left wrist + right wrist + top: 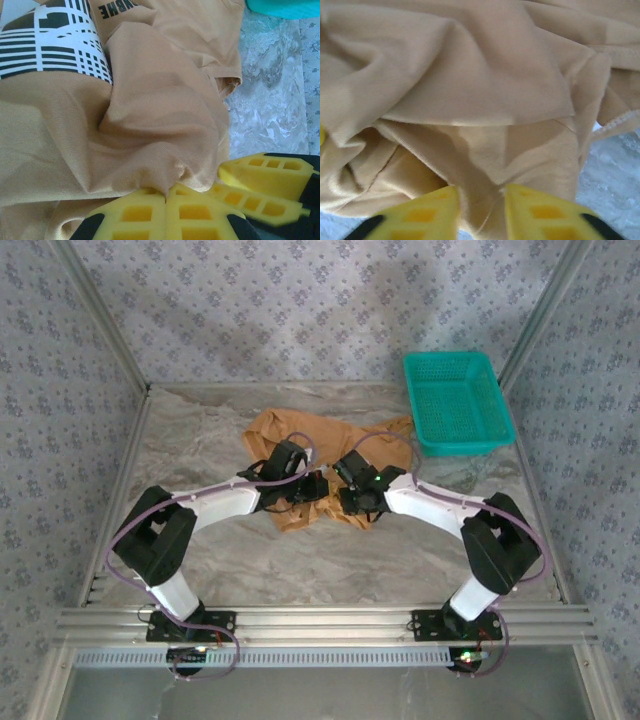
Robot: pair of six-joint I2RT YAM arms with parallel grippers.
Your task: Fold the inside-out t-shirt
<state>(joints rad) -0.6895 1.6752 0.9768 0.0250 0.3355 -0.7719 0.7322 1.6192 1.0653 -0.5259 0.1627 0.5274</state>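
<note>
The inside-out t-shirt (290, 430), tan and crumpled, lies in a heap in the middle of the marble table, with a white-and-black print (50, 45) showing on one fold. My left gripper (318, 488) sits on its near edge, shut on a pinched ridge of the cloth (167, 192). My right gripper (352, 498) is close beside it to the right. Its yellow fingers (260, 175) show in the left wrist view. In the right wrist view its jaws (481, 200) stand apart, with a loose fold of the t-shirt (470, 75) lying between them.
A teal basket (455, 400) stands at the table's back right corner, just beyond the shirt's far sleeve. Bare marble table (330, 560) lies between the shirt and the arm bases. Patterned walls and metal posts close in the sides and back.
</note>
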